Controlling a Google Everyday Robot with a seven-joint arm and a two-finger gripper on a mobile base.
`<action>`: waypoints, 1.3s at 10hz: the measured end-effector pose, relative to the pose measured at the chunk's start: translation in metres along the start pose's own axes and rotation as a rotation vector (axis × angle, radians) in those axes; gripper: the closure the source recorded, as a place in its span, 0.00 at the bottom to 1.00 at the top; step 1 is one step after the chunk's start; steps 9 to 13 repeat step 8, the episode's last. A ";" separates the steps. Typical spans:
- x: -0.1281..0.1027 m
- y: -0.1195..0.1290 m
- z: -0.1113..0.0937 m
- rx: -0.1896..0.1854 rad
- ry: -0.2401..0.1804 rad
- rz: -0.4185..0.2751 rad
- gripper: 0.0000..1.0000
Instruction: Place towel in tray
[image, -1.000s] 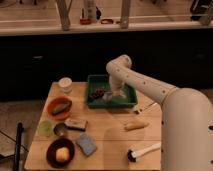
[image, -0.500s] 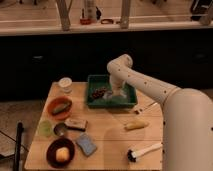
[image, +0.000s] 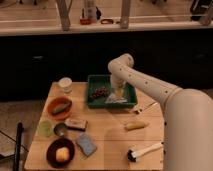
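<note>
A green tray (image: 95, 80) sits at the far middle of the wooden table (image: 107, 135). A pale towel (image: 116, 97) lies in the tray's right half, bunched under my gripper. A dark bunch of grapes (image: 99, 93) lies in its left half. My white arm (image: 150, 87) reaches from the lower right, bends at the elbow above the tray and points down. My gripper (image: 119, 91) is above the tray, right over the towel.
A white cup (image: 65, 84) stands at the far left. An orange bowl (image: 59, 106), green cup (image: 45, 128), small metal cup (image: 60, 130), brown bar (image: 76, 124), blue sponge (image: 86, 144) and dark plate with a yellow fruit (image: 60, 153) sit left. A banana (image: 136, 125) and white brush (image: 145, 150) lie right.
</note>
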 end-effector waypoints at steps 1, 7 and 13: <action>0.000 0.000 -0.001 0.002 -0.001 0.001 0.20; 0.004 0.001 -0.008 0.017 -0.004 0.007 0.20; 0.004 0.000 -0.008 0.018 -0.003 0.007 0.20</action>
